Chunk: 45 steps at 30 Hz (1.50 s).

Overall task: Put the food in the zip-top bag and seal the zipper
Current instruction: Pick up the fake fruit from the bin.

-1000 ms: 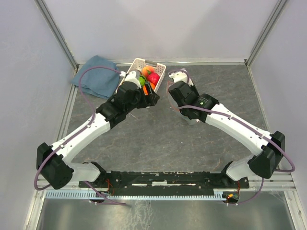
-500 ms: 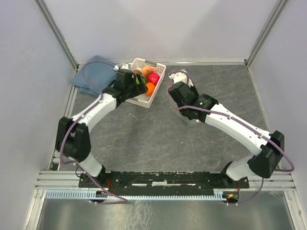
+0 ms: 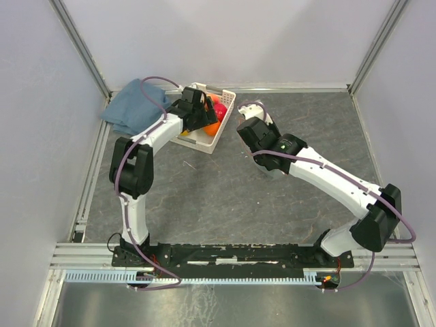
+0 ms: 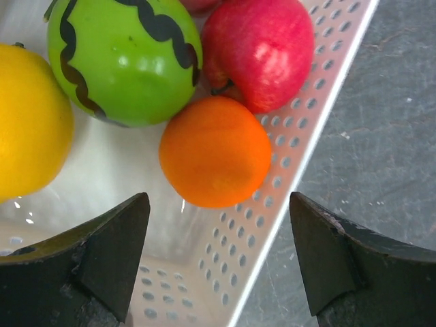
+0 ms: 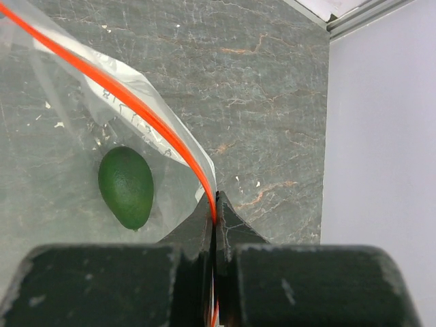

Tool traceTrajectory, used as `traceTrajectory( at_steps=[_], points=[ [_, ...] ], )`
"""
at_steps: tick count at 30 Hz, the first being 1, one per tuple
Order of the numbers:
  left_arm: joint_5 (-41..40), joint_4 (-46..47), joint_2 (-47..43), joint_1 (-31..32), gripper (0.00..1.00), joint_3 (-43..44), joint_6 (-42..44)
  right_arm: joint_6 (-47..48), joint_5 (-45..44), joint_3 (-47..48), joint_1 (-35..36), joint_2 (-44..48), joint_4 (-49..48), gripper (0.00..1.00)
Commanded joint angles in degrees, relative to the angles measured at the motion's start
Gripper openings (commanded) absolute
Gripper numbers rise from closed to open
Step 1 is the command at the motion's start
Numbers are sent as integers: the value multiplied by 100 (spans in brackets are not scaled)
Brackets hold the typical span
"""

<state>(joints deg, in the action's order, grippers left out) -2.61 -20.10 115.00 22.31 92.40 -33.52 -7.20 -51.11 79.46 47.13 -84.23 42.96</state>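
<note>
My left gripper (image 4: pixel 218 228) is open and hangs over the near corner of the white perforated basket (image 4: pixel 294 176). An orange ball (image 4: pixel 214 151) lies just ahead of the fingertips, untouched. Behind it lie a red apple (image 4: pixel 257 51), a green striped melon (image 4: pixel 122 61) and a yellow fruit (image 4: pixel 30 129). My right gripper (image 5: pixel 215 204) is shut on the orange-red zipper (image 5: pixel 136 109) at the end of the clear zip-top bag (image 5: pixel 75 102). A dark green avocado (image 5: pixel 126 186) shows through the bag's plastic. In the top view the right arm hides the bag.
The basket (image 3: pixel 216 136) stands at the back centre of the grey stone-patterned table (image 3: pixel 225 197). A blue folded cloth (image 3: pixel 133 105) lies to its left by the wall. Metal rails and white walls frame the table on three sides.
The left arm has folded back and its gripper has moved down over the basket's fruit, jaws a little wider. The right arm has hardly moved.
</note>
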Motion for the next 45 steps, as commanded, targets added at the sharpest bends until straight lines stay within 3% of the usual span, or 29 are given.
traceTrajectory(
  at_steps=[1, 15, 20, 26, 29, 45],
  points=[
    [88, -130, 437, -81, 90, 561, 324, 15, -68, -3, 6, -20, -33, 2],
    [419, -95, 1241, -155, 89, 1013, 399, 56, -22, -12, 6, -81, -32, 2],
    [407, -87, 1082, -164, 79, 851, 424, 45, 3, -1, 6, -56, -7, 2],
    [305, 182, 426, -165, 55, 259, 425, 17, 94, 49, 6, -8, 51, 2],
    [249, 310, -37, -167, 48, -81, 404, 6, 141, 86, 16, 21, 54, 2],
    [730, 1178, -2512, -137, 40, -2063, -176, -217, 487, 219, 153, 51, 7, 2]
  ],
)
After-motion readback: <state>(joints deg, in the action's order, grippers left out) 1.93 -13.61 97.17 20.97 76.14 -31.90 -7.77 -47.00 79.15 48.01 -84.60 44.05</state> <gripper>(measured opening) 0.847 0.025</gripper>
